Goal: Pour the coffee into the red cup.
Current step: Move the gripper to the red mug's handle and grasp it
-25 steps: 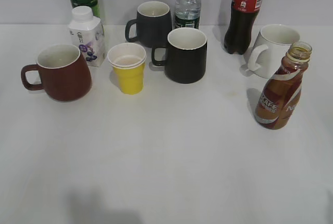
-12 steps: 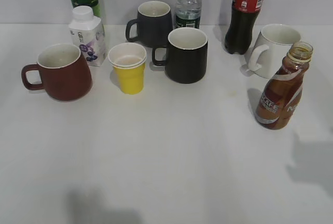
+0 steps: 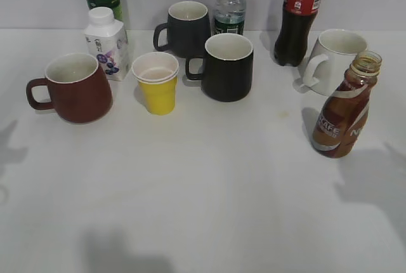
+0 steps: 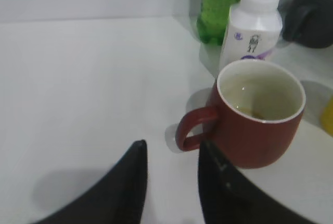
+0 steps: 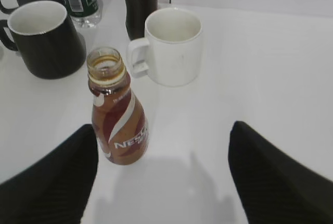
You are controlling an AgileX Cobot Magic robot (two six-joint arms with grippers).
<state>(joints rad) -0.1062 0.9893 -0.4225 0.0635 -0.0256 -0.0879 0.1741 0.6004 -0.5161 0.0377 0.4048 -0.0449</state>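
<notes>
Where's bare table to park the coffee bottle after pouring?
Bare: the front of the table, below the red cup and left of the coffee bottle. Crowded: the back row, around the yellow cup, black mug and white mug.

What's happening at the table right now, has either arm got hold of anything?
Nothing is held. The right hand is open, above the table near the uncapped coffee bottle, which stands upright beside the white mug. The left hand is open near the handle of the red cup, touching nothing. No coffee has been poured.
</notes>
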